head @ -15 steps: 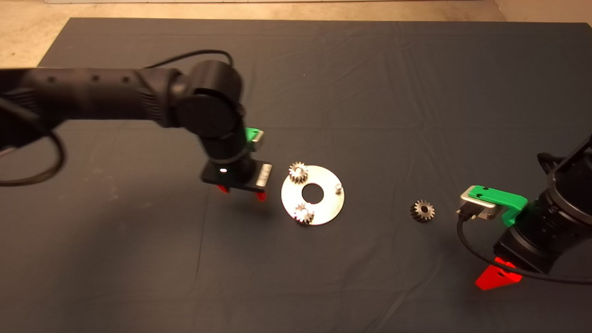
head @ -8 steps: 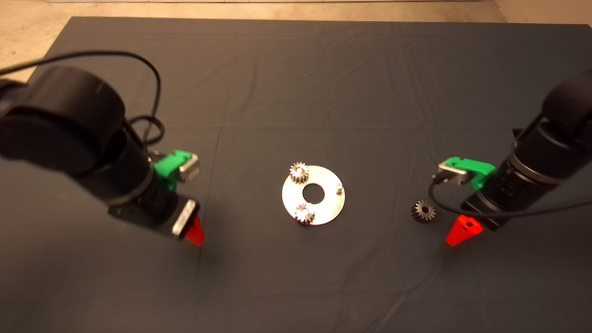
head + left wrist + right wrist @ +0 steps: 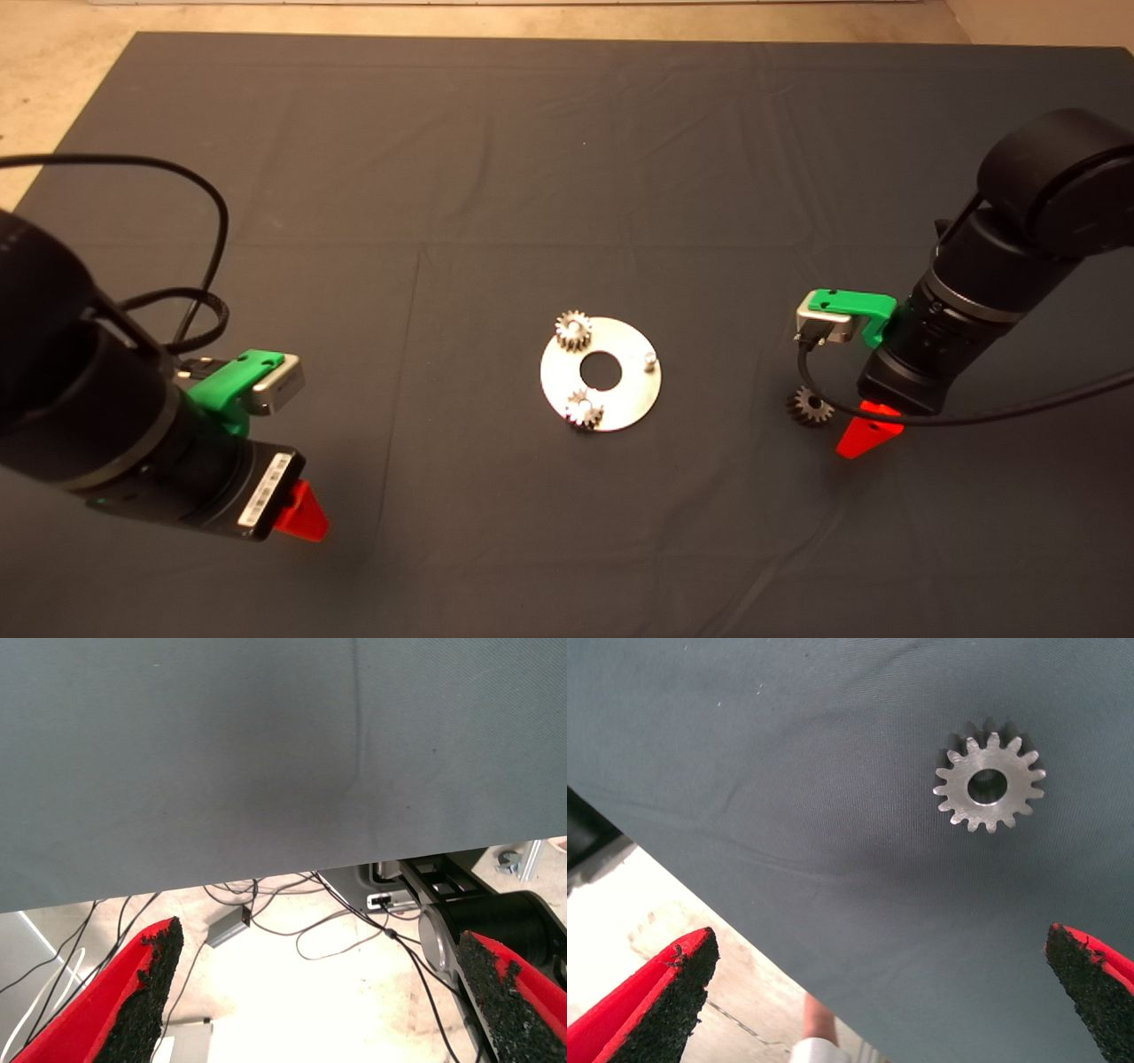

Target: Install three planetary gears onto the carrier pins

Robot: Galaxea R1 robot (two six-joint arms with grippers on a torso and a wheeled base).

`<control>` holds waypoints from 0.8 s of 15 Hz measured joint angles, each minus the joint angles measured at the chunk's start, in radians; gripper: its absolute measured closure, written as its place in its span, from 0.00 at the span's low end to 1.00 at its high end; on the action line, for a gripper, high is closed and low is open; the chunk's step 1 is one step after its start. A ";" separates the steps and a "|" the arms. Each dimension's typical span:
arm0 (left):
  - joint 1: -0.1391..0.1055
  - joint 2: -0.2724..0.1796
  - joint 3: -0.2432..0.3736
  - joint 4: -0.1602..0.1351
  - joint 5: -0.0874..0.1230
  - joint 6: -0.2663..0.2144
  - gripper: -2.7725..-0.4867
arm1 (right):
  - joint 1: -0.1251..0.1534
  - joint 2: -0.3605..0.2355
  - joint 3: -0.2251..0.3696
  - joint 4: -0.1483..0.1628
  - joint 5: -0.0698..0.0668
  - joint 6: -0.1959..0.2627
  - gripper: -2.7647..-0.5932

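1. Now, my right claw (image 3: pixel 864 434) hangs over the mat (image 3: pixel 567 177), just beside the loose gear (image 3: pixel 809 407), with its fingers (image 3: pixel 656 1010) spread wide and nothing between them. In my right wrist view the gear (image 3: pixel 990 781) lies flat, bore up, and not centred between the pads. If I descend like this, I judge one pad may land on the teeth and push the gear away instead of catching it.

2. My left claw (image 3: pixel 301 518) hangs high at the left side, spread and empty, well apart from the disc (image 3: pixel 620 403). It gives no risk.

3. Two gears already sit on their pins: the far gear (image 3: pixel 573 330) and the near gear (image 3: pixel 584 410). Only the free pin (image 3: pixel 649 360) remains, on the side of the disc toward my right claw.

4. The gear lies flat on soft cloth. I think the pads could pinch the cloth together with it, or the gear could tilt in the grip. A tilted gear would probably jam on the pin.

5. The disc lies loose on the mat, as far as I can see. If I press off-centre on the pin, the disc may slide or tip, and the two seated gears may come off.

6. A cable (image 3: pixel 974 416) hangs close to the gear and might touch it.
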 joint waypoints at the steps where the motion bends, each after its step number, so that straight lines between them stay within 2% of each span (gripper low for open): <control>1: -0.006 -0.006 0.008 0.000 0.000 -0.004 0.26 | 0.000 0.000 -0.001 -0.008 0.000 -0.013 0.01; 4: -0.017 -0.013 0.021 -0.001 0.001 -0.010 0.26 | 0.000 0.000 0.001 -0.066 0.001 -0.048 0.01; 6: -0.021 -0.014 0.027 -0.001 0.000 -0.017 0.26 | -0.001 -0.006 0.024 -0.134 0.001 -0.071 0.01; 7: -0.022 -0.014 0.033 -0.001 0.000 -0.026 0.26 | -0.001 -0.011 0.039 -0.180 0.001 -0.086 0.01; 8: -0.022 -0.017 0.037 -0.004 0.001 -0.030 0.26 | -0.008 -0.017 0.049 -0.229 0.002 -0.094 0.01; 9: -0.022 -0.019 0.040 -0.004 0.001 -0.031 0.26 | -0.023 -0.023 0.054 -0.262 0.002 -0.100 0.01; 10: -0.022 -0.019 0.040 -0.004 0.001 -0.032 0.26 | -0.042 -0.025 0.058 -0.285 0.001 -0.103 0.01; 12: -0.024 -0.019 0.042 -0.004 0.000 -0.033 0.26 | -0.067 -0.030 0.067 -0.307 0.001 -0.111 0.01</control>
